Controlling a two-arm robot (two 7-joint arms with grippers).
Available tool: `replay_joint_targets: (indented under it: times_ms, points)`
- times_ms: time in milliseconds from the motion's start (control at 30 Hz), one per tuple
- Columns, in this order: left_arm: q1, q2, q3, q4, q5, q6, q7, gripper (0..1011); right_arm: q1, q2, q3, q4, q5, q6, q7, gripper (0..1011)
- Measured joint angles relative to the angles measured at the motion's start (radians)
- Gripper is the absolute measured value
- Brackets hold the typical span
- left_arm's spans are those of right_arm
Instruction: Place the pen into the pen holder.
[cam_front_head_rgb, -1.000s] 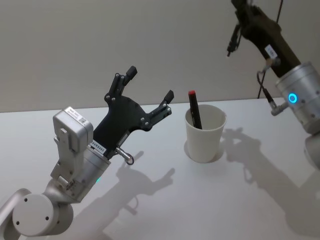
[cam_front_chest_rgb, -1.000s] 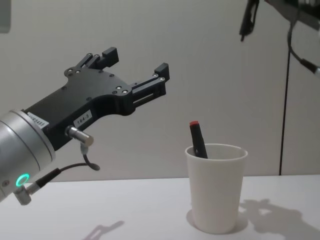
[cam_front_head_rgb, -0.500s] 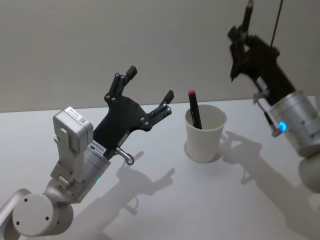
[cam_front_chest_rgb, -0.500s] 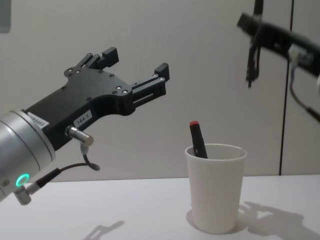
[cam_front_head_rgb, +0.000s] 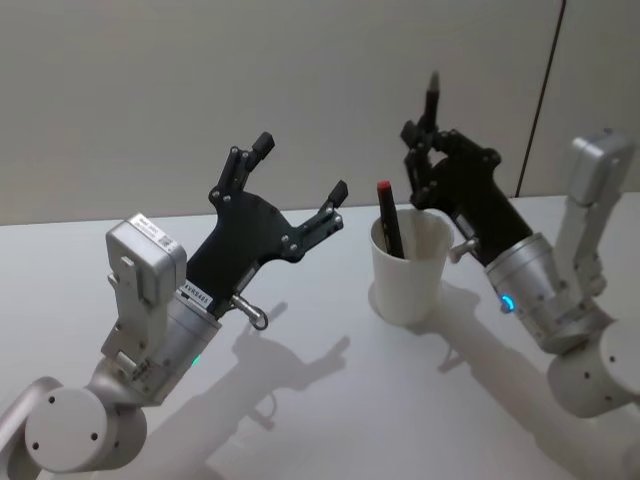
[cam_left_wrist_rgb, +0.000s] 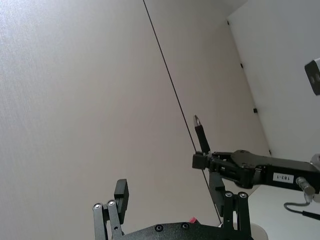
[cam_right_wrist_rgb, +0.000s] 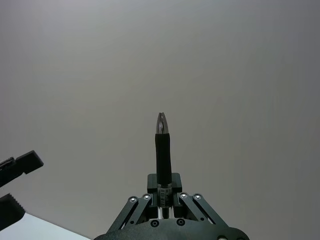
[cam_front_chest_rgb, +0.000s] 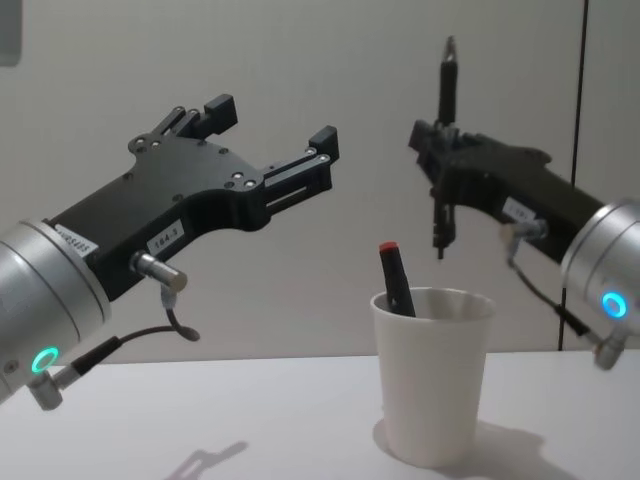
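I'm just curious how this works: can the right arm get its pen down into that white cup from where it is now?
Probably yes. The right gripper holds the black pen upright above the pen holder, whose mouth is open beside the red-capped pen already inside.

White table (cam_front_head_rgb: 330, 400) (pen holder (cam_front_head_rgb: 410, 270) atop)

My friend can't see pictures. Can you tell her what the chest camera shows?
The right claw holds a slim black pen upright above a plain white paper cup, which has a red-capped black pen leaning inside. The left claw hovers open to the cup's left.
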Motion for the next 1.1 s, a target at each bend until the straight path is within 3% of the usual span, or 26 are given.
replay_joint_targets:
  times_ms: [233, 500, 1067, 1100]
  points:
    - [0.000, 0.000, 0.000, 0.000, 0.000, 0.000, 0.000, 1001, 0.011, -0.022, -0.014, 0.037, -0.039, -0.028, 0.004, 154]
    - [0.000, 0.000, 0.000, 0.000, 0.000, 0.000, 0.000, 1001, 0.012, -0.029, -0.018, 0.044, -0.047, -0.035, 0.003, 154]
    - [0.000, 0.000, 0.000, 0.000, 0.000, 0.000, 0.000, 1001, -0.029, 0.000, -0.002, -0.045, -0.021, 0.041, -0.031, 154]
    - [0.000, 0.000, 0.000, 0.000, 0.000, 0.000, 0.000, 1001, -0.030, 0.001, -0.002, -0.048, -0.020, 0.044, -0.032, 189]
